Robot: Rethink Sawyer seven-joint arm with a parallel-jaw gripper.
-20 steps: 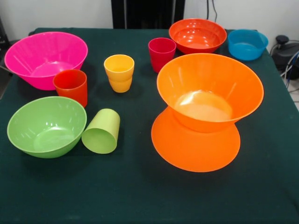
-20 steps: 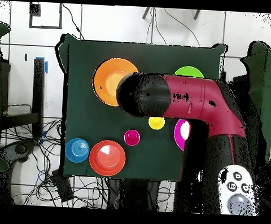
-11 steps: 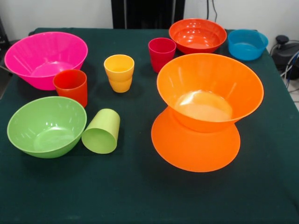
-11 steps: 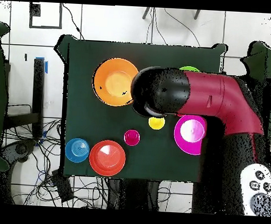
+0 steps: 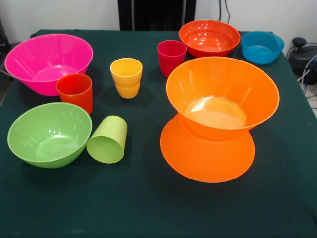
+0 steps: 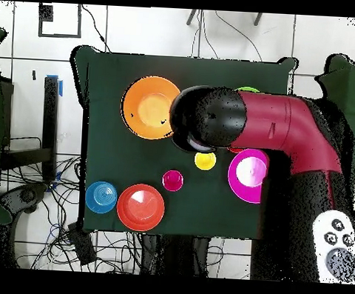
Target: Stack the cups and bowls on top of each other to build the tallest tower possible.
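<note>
From my station I saw the table (image 5: 148,213) under a dark green cloth, with every piece still spread out. I took the tower (image 5: 218,119) as my landmark: it was only 2 large orange bowls, 1 upside down (image 5: 205,158) on the cloth and the other (image 5: 223,94) upright on its base, forming an hourglass.

In the front view, the magenta-red cup (image 5: 171,57) stood upright just behind the tower's left edge, and the round red-orange bowl (image 5: 209,37) sat behind the tower. The small blue bowl (image 5: 262,47) was behind it and to the right. The yellow-orange cup (image 5: 126,77) stood upright left of the tower. Further left, the red-orange cup (image 5: 75,92) stood just in front of the large pink bowl (image 5: 48,62), seemingly touching it. The lime green cup (image 5: 107,140) lay on its side left of the tower, mouth toward the camera, right beside the lime green bowl (image 5: 50,134).

In the overhead view the red and black arm (image 6: 263,131) reached across the table just beside the tower, covering the green bowl and the cups near it. The gripper was hidden under the arm's black end, so I could not tell whether it was wide or narrow. The arm's own grey button panel showed at the lower right, off the table.
</note>
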